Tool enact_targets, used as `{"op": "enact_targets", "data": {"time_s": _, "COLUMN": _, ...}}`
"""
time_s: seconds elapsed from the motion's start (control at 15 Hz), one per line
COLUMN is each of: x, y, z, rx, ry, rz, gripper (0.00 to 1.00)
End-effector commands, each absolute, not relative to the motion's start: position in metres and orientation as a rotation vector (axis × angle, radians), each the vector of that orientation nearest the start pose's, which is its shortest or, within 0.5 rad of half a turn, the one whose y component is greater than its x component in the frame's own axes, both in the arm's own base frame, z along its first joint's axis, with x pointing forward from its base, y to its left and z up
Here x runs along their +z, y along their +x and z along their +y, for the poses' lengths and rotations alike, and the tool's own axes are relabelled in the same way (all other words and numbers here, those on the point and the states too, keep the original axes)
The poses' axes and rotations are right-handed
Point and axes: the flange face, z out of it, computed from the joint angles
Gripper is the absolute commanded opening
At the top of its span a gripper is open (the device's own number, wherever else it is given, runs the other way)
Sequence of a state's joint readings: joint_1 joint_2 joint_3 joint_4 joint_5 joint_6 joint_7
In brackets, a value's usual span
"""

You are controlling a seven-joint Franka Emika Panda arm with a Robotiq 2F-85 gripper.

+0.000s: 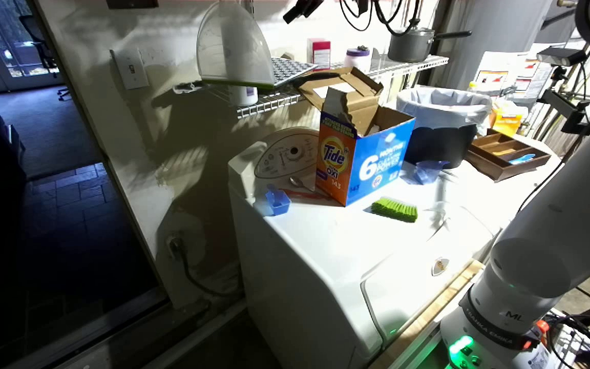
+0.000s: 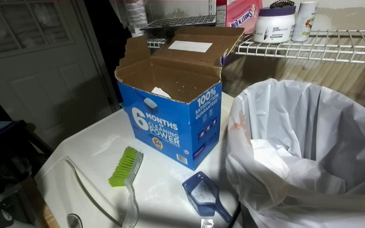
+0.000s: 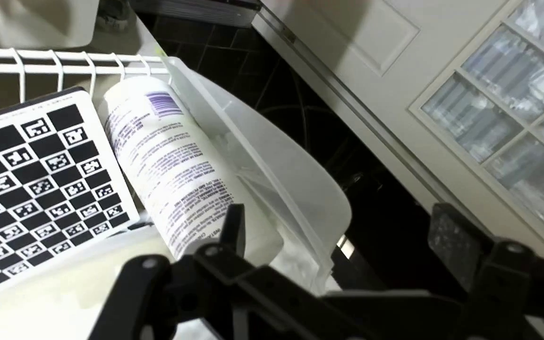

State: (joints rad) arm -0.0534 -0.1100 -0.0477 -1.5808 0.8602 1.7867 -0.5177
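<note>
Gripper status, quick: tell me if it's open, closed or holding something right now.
Gripper: open wide, holding nothing.

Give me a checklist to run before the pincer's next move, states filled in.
1. Pincer open: ok, fingers stand wide apart.
2. Pincer empty: ok, nothing is clamped between them.
3. Translucent pan lined up between the fingers: cannot tell; it appears there in the wrist view, but depth is unclear.
4. White container clear of the pan: cannot tell; they stand close, contact unclear.
5. Detergent box closed: not ok, its lid stands open.
6. Green brush out of the way: ok, it lies on the white machine.
</note>
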Motion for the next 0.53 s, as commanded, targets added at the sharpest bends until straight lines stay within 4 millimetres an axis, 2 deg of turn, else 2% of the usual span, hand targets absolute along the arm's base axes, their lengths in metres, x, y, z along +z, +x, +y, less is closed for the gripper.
{"op": "enact_targets", "data": {"time_s": 0.0, "x": 0.748, "y": 0.498, "z": 0.009, "rx": -0.825, "ry": -2.302, "rz": -0.582, "gripper": 1.00}}
{"op": "enact_targets", "data": {"time_s": 0.47, "x": 0.774, "y": 0.444, "z": 0.004, "rx": -1.104, "ry": -2.322, "rz": -0.742, "gripper": 1.00}}
